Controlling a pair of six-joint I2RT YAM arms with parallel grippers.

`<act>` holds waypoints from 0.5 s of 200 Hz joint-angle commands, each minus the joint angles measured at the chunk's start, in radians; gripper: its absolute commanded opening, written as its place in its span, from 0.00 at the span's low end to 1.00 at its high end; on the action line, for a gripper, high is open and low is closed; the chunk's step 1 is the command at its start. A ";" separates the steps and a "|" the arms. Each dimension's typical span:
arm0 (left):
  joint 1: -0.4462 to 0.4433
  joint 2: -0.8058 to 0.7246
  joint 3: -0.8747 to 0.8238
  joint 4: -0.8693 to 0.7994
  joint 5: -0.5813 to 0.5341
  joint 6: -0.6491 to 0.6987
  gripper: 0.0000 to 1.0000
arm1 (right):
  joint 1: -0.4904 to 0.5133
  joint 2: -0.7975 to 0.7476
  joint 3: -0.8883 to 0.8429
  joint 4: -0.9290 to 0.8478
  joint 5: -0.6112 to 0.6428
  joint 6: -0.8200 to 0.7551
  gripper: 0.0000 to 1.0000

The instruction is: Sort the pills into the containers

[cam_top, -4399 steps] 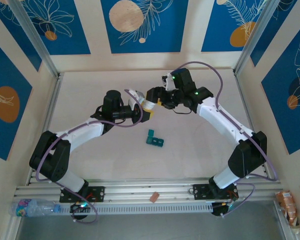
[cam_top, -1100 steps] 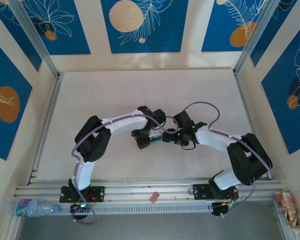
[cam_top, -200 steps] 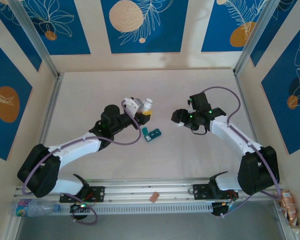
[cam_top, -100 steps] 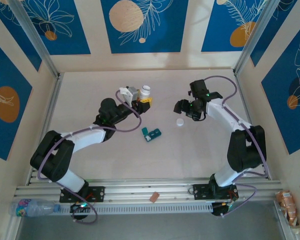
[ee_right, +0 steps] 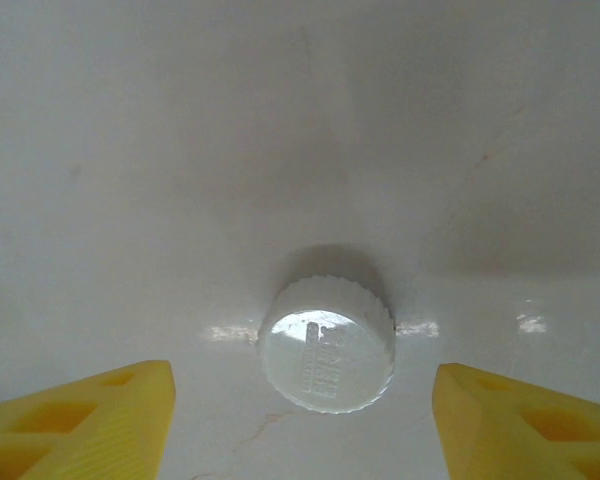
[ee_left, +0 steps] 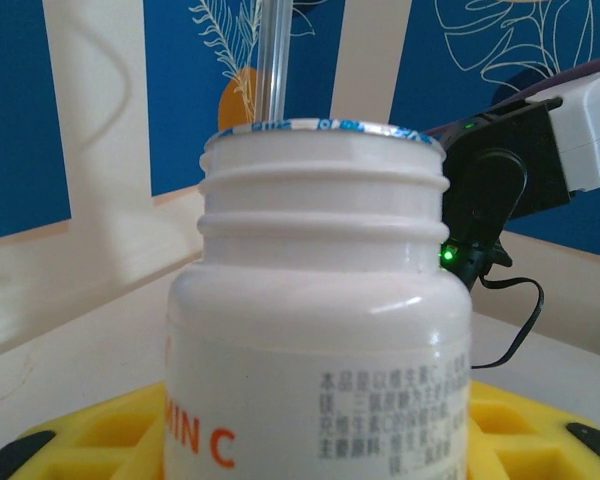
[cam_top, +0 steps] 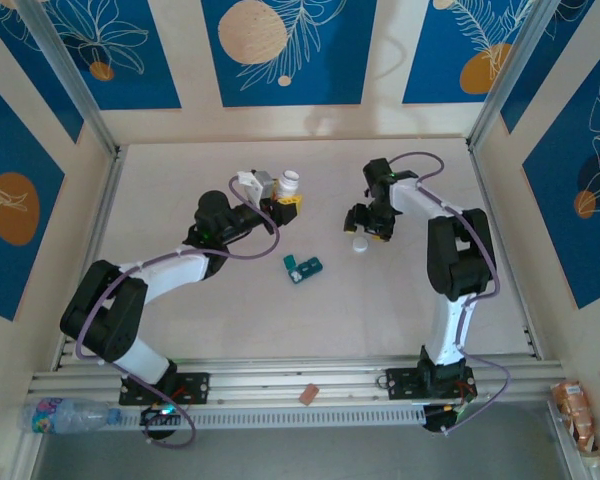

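Teal container shifted slightly; left gripper (cam_top: 288, 195) stays clamped on bottle (ee_left: 315, 330), right gripper (ee_right: 302, 425) now apart above cap (ee_right: 327, 342).

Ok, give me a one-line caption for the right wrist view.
Open right gripper poised at a white ribbed cap lying on the table, untouched between its yellow fingertips.

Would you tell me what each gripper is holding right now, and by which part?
The left gripper holds the white bottle by its lower body; the right gripper holds nothing, its open jaws over the loose cap.
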 commanded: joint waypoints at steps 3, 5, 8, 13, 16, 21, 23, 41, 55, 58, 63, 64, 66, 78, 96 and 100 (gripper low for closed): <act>0.013 -0.009 0.027 0.016 0.039 -0.013 0.00 | 0.015 0.025 0.033 -0.051 0.033 -0.037 0.68; 0.014 -0.008 0.027 0.017 0.039 -0.014 0.00 | 0.016 0.028 0.033 -0.050 0.035 -0.041 0.68; 0.014 -0.008 0.027 0.017 0.040 -0.017 0.00 | 0.018 0.030 0.034 -0.051 0.036 -0.041 0.68; 0.014 -0.006 0.027 0.019 0.042 -0.019 0.00 | 0.018 0.036 0.033 -0.050 0.037 -0.044 0.68; 0.014 -0.005 0.027 0.021 0.043 -0.020 0.00 | 0.019 0.040 0.033 -0.050 0.038 -0.045 0.67; 0.014 -0.005 0.027 0.020 0.045 -0.023 0.00 | 0.021 0.044 0.035 -0.051 0.039 -0.048 0.67; 0.014 -0.005 0.027 0.020 0.047 -0.023 0.00 | 0.021 0.045 0.036 -0.050 0.041 -0.048 0.66; 0.014 -0.005 0.029 0.009 0.050 -0.023 0.00 | 0.028 0.061 0.037 -0.050 0.050 -0.056 0.65; 0.015 -0.008 0.030 -0.001 0.046 -0.021 0.00 | 0.033 0.073 0.037 -0.050 0.061 -0.061 0.64; 0.015 -0.009 0.029 -0.003 0.046 -0.021 0.00 | 0.034 0.076 0.037 -0.048 0.063 -0.061 0.63; 0.015 -0.009 0.029 -0.003 0.045 -0.020 0.00 | 0.036 0.079 0.036 -0.048 0.067 -0.064 0.63; 0.016 -0.009 0.028 -0.003 0.045 -0.021 0.00 | 0.036 0.079 0.036 -0.049 0.067 -0.064 0.63; 0.015 -0.009 0.029 -0.003 0.045 -0.021 0.00 | 0.037 0.082 0.036 -0.048 0.068 -0.064 0.62; 0.015 -0.009 0.027 -0.006 0.046 -0.021 0.00 | 0.041 0.089 0.034 -0.048 0.076 -0.067 0.61; 0.016 -0.009 0.023 -0.008 0.045 -0.023 0.00 | 0.043 0.097 0.029 -0.045 0.081 -0.069 0.58; 0.016 -0.010 0.023 -0.007 0.045 -0.023 0.00 | 0.042 0.099 0.028 -0.043 0.082 -0.069 0.57</act>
